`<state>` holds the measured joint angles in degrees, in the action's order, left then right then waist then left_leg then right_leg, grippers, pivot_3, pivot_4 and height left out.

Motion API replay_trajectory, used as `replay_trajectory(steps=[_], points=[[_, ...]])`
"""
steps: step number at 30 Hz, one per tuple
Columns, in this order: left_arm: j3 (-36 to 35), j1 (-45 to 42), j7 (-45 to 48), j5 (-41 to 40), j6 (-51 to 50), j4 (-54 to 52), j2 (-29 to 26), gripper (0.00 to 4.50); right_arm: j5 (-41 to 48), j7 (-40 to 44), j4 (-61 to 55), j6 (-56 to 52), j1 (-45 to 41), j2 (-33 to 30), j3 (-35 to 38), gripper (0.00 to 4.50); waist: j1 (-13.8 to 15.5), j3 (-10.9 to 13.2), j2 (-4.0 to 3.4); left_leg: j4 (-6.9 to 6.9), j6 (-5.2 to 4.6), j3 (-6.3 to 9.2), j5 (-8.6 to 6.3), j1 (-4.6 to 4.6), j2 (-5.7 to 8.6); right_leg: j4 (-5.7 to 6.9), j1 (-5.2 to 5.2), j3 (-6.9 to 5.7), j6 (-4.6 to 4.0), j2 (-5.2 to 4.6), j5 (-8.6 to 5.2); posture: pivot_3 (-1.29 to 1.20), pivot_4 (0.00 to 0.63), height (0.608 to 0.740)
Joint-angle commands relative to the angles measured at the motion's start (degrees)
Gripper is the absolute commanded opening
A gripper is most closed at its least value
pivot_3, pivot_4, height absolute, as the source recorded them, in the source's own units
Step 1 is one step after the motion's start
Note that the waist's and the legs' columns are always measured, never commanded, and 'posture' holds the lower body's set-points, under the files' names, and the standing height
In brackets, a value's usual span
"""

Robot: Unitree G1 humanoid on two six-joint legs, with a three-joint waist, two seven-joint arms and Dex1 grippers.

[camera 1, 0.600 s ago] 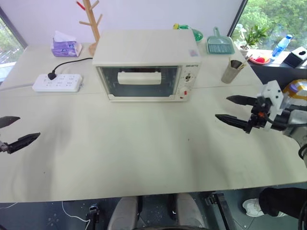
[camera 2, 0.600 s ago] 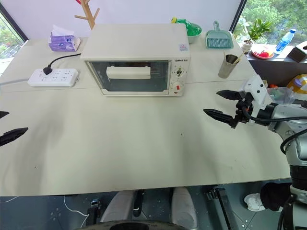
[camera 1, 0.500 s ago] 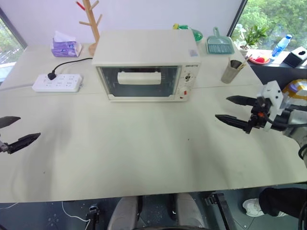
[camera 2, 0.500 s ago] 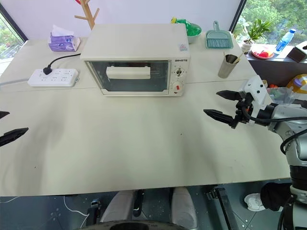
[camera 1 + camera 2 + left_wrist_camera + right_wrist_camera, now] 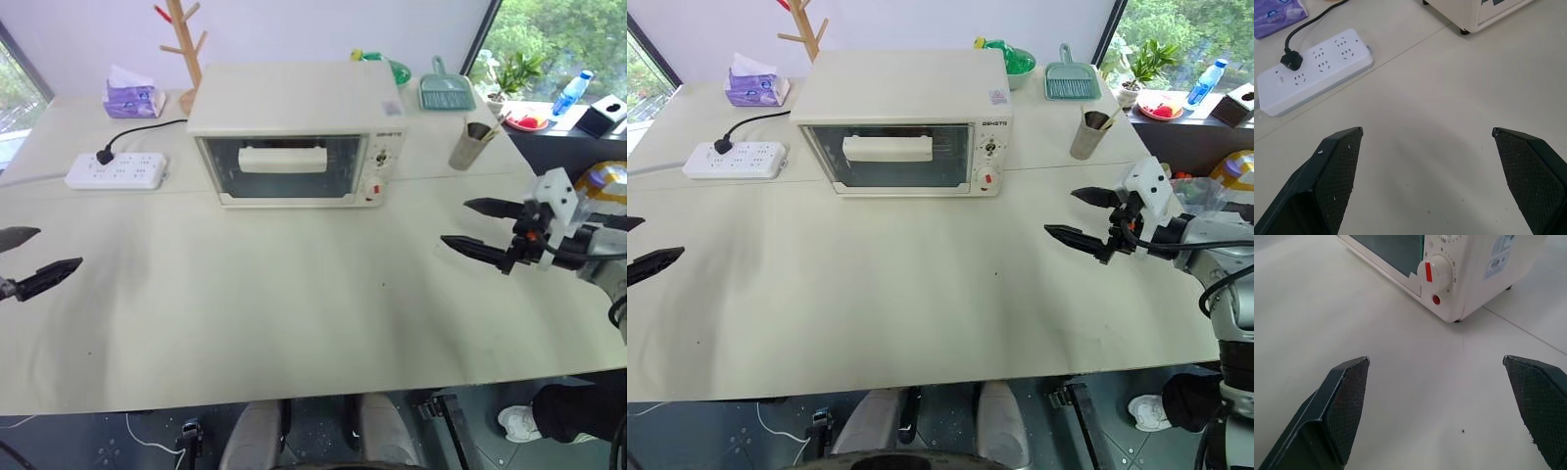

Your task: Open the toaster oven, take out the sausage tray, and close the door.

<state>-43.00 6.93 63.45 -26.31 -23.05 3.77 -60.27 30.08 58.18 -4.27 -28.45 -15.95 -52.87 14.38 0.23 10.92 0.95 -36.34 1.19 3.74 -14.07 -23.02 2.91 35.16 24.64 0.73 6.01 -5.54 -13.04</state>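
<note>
Both end effectors, left point(image 5: 27, 257) and right point(image 5: 468, 225), are spread and hold nothing above the pale tabletop point(image 5: 294, 313); the left is partly cut off. One boxy cream-white toaster oven point(image 5: 299, 132) stands far from them, its glass door point(image 5: 282, 166) closed, contents unclear. One white power strip point(image 5: 116, 168) lies beside it.

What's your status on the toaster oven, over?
Left pincer and right pincer open, empty, above the table. Toaster oven door shut, untouched. Nothing between pincers and door.
</note>
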Motion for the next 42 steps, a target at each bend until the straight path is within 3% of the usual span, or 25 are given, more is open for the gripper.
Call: replay_trajectory(steps=[1, 11, 17, 22, 31, 42], points=[[-0.63, -1.09, -0.39, -0.53, 0.46, -0.27, -0.25, 4.46, 0.35, -0.17, -1.52, 0.93, 0.06, 0.04, 1.91, 4.50, -0.04, 0.00, 0.00, 0.00, 0.00, -0.03, 0.00, 0.03, 0.00, 0.01, -0.01, 0.03, 0.00, 0.00, 0.00, 0.00, 0.150, 0.740], [4.00, -7.49, -0.13, -6.35, -5.34, -6.48, -0.38, 4.46, 3.29, -0.99, -3.53, -2.17, -2.45, 1.17, 1.07, 4.50, -0.03, -0.02, 0.04, 0.00, 0.00, -0.20, 0.00, 0.42, -0.01, 0.08, -0.29, 0.18, -0.05, 0.05, -0.03, 0.00, 0.150, 0.740], [12.41, -17.57, 1.62, -12.87, -11.80, -12.54, -1.98, 4.46, 5.73, -4.24, -8.81, -7.45, -8.61, 4.74, -2.82, 4.50, -0.11, -0.03, 0.06, -0.04, 0.00, -0.22, 0.00, 0.46, -0.02, 0.18, -0.30, 0.20, 0.04, 0.10, 0.02, 0.00, 0.150, 0.740], [21.62, -29.42, 3.73, -13.26, -13.12, -10.85, -1.97, 4.46, 5.53, -6.89, -10.95, -9.41, -14.51, 10.41, -8.37, 4.50, -0.94, -0.03, 0.06, -0.04, -0.01, -0.22, 0.00, 0.47, -0.11, 0.23, -0.30, 0.20, 0.08, 0.24, 0.04, 0.00, 0.150, 0.740], [29.77, -40.21, 6.47, -12.48, -13.59, -6.98, 0.30, 4.46, -2.02, -9.83, -0.62, -5.05, -25.42, 21.82, -18.10, 4.50, -1.37, -0.03, 0.07, -0.03, -0.02, -0.26, 0.00, 0.52, -0.29, 0.47, -0.19, 0.25, 0.08, 0.49, 0.06, 0.00, 0.150, 0.740], [28.97, -39.87, 6.45, -12.41, -14.16, -7.83, -0.29, 4.46, -10.11, -7.48, 15.87, 3.53, -34.57, 31.06, -23.31, 4.50, -1.45, -0.03, 0.07, -0.11, -0.01, -0.26, 0.01, 0.54, -0.32, 0.81, -0.08, 0.28, 0.05, 0.55, 0.05, 0.00, 0.150, 0.740]])
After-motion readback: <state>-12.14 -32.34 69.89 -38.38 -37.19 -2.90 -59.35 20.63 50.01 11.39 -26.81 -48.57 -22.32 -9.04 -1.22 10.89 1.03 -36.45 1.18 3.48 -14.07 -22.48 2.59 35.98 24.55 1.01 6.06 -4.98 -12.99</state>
